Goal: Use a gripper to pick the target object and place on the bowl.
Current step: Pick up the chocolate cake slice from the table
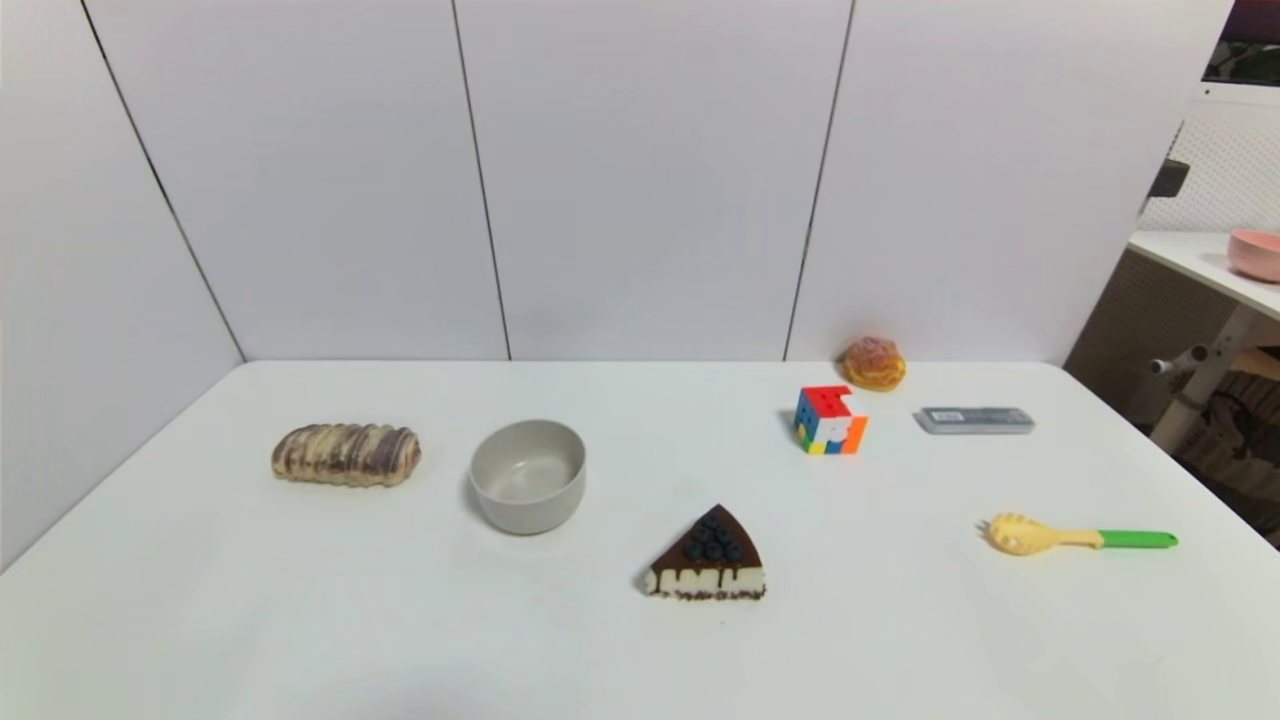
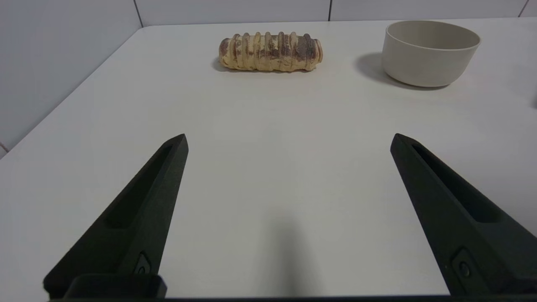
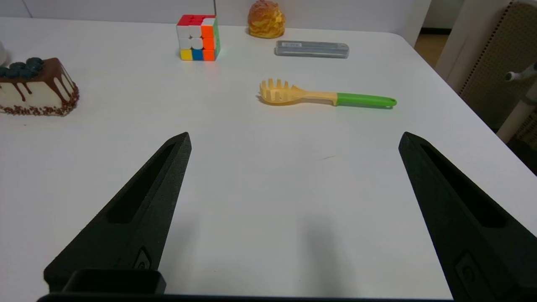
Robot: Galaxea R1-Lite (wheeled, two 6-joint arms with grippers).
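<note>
The cake slice, with a dark chocolate top, blueberries and a cream side with drips, lies on the white table near the front middle. It also shows in the right wrist view. The grey-white bowl stands upright and empty to its left and a little farther back, and shows in the left wrist view. Neither gripper shows in the head view. My left gripper is open and empty over bare table, well short of the bowl. My right gripper is open and empty, with the cake off to one side.
A striped bread roll lies left of the bowl. A colour cube, an orange puff pastry and a grey case sit at the back right. A yellow pasta spoon with a green handle lies at the right. A pink bowl stands on a side table.
</note>
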